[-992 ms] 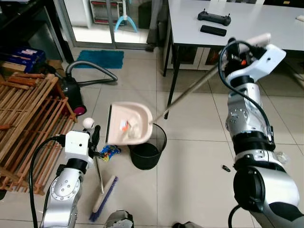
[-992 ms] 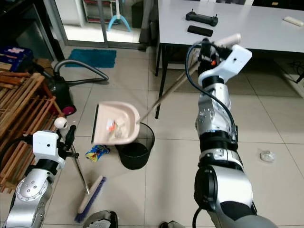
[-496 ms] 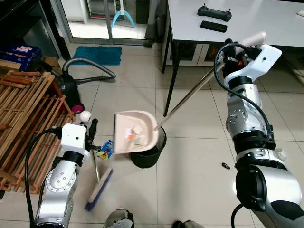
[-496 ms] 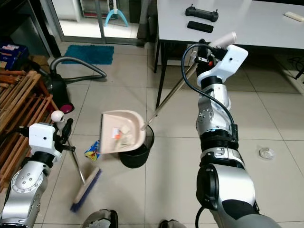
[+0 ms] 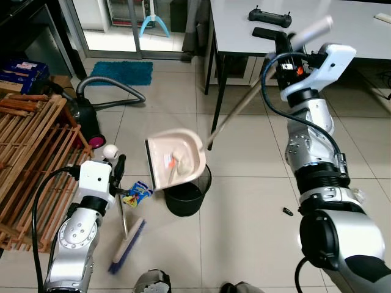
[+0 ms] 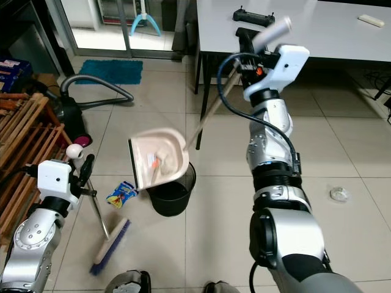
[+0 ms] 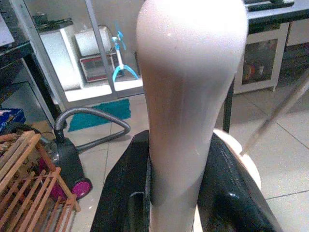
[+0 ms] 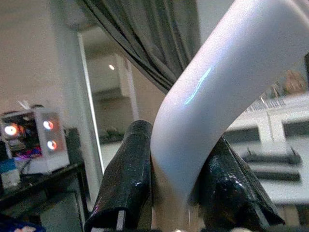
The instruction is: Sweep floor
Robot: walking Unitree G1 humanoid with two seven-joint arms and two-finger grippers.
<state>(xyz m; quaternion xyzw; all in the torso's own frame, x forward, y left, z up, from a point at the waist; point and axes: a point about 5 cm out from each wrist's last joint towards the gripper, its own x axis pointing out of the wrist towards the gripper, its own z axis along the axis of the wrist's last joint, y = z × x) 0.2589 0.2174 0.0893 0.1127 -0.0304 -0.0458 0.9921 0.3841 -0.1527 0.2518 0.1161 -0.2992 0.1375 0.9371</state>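
Pale floor tiles (image 5: pixel 244 201) spread across the room, with a white bench (image 5: pixel 360 24) at the far right, a wooden rack (image 5: pixel 30 152) at the left and a vacuum cleaner (image 5: pixel 91 116) beyond it. Near the middle stands a black bin (image 5: pixel 186 198), and a beige dustpan (image 5: pixel 176 160) hangs tilted just above its rim with scraps lying in the tray. The right hand (image 8: pixel 176 188), raised high at the far right, is clamped on the pale grip of the dustpan's long handle (image 5: pixel 235 113). The left hand (image 7: pixel 178 193), low at the near left, is clamped on the broom's handle (image 5: pixel 122 204); the broom head (image 5: pixel 127 247) rests on the floor. A coloured wrapper (image 5: pixel 137 194) lies on the tiles left of the bin.

Judging from this, the step is emptying the pan. To do it well, the pan's open lip should stay over the bin's mouth while the handle is tipped steeply, slowly enough that light scraps slide in rather than flutter out; the wrapper appears left for another pass
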